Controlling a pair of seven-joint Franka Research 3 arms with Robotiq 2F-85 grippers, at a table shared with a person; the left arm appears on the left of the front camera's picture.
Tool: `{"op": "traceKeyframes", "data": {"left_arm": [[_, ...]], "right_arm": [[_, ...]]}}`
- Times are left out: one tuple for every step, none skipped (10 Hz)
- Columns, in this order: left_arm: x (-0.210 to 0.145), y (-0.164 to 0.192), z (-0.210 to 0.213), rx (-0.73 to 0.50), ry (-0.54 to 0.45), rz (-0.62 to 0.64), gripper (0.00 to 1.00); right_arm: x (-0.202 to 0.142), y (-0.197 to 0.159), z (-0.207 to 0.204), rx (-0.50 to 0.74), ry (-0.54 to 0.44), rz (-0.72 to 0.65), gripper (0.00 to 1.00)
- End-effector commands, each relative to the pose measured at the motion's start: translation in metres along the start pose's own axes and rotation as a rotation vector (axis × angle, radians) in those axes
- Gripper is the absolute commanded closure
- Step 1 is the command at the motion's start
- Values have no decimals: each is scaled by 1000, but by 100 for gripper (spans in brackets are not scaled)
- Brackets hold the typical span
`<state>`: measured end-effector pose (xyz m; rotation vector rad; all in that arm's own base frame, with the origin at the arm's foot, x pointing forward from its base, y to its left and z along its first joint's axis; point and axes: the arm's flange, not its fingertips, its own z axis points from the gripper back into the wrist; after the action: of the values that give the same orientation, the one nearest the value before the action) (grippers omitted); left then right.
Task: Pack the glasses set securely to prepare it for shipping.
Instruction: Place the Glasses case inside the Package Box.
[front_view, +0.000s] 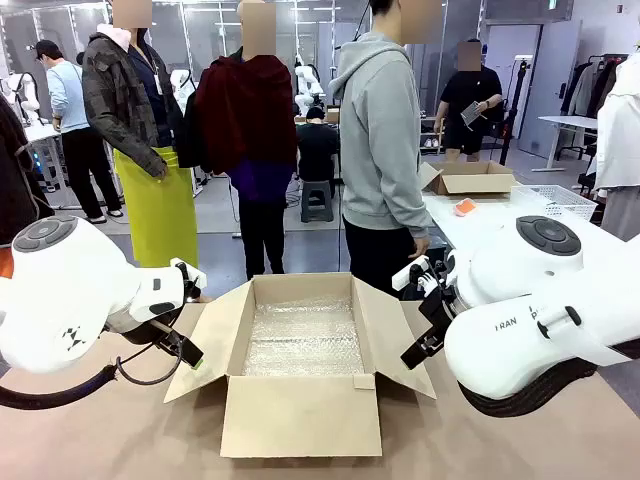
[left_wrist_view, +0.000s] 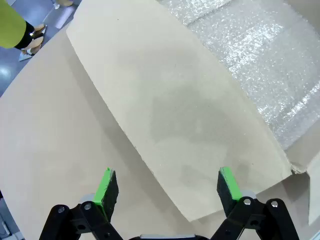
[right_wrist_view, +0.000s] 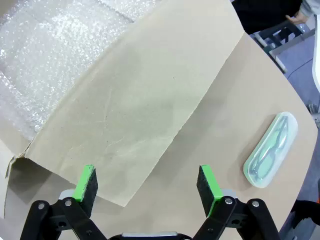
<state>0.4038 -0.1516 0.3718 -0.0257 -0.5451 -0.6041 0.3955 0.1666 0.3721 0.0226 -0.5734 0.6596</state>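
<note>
Beyond the tan desk (front_view: 120, 440), a grey floor (front_view: 215, 215) runs back to a pale panelled back wall (front_view: 200, 35). At the right stands a white table (front_view: 500, 217). A dark stool (front_view: 318, 200) sits mid-room, and a clothes rack (front_view: 600, 85) holds garments in the far right corner.

Ahead of the 2 fingers of the right gripper (right_wrist_view: 146, 180): a matt cardboard flap (right_wrist_view: 135, 100), glossy crinkled bubble wrap (right_wrist_view: 45, 60) beyond; outside one finger, a smooth translucent plastic mint-green case (right_wrist_view: 271, 150) on matt tabletop (right_wrist_view: 220, 130).
</note>
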Motion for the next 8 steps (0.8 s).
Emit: {"op": "traceKeyframes", "data": {"left_arm": [[0, 0, 0, 0, 0, -1, 0], [0, 0, 0, 0, 0, -1, 0], [0, 0, 0, 0, 0, -1, 0], [0, 0, 0, 0, 0, -1, 0], [0, 0, 0, 0, 0, -1, 0], [0, 0, 0, 0, 0, -1, 0], [0, 0, 0, 0, 0, -1, 0], [0, 0, 0, 0, 0, -1, 0]], "right_arm": [[0, 0, 0, 0, 0, 0, 0], [0, 0, 0, 0, 0, 0, 0], [0, 0, 0, 0, 0, 0, 0], [0, 0, 0, 0, 0, 0, 0], [0, 0, 0, 0, 0, 0, 0], [0, 0, 0, 0, 0, 0, 0], [0, 0, 0, 0, 0, 0, 0], [0, 0, 0, 0, 0, 0, 0]]}}
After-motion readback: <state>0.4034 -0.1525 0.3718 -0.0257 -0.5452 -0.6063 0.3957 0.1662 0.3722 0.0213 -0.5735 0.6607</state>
